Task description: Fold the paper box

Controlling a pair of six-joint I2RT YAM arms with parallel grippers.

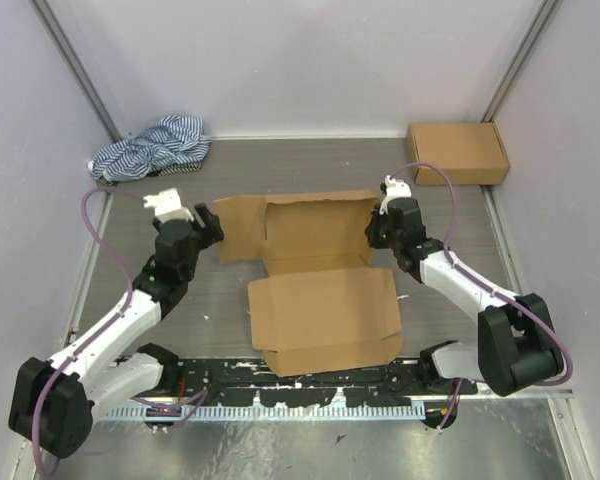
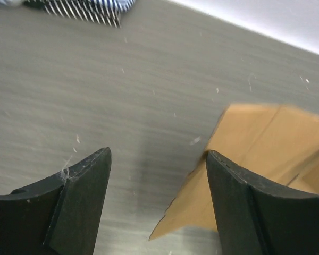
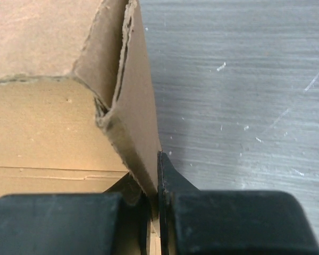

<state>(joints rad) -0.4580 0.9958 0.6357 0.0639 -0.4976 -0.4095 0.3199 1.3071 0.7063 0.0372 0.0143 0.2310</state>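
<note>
I see my right gripper (image 3: 151,191) pinching a thin side wall of the box (image 3: 48,133). The wall stands up. The box floor lies to its left. The grey table (image 3: 244,79) is on its right.

1. Mid table (image 1: 310,165) is blocked by the paper box (image 1: 320,280): raised walls on the far half, flat panel towards the bases.
2. Left gripper (image 2: 158,156): jaws apart, bare table between, box flap just beside one finger.
3. Right gripper (image 3: 154,183) pinches the box's side wall, with open table outboard.
4. Far corners are taken: striped cloth (image 1: 152,148) left, second box (image 1: 457,152) right.
</note>
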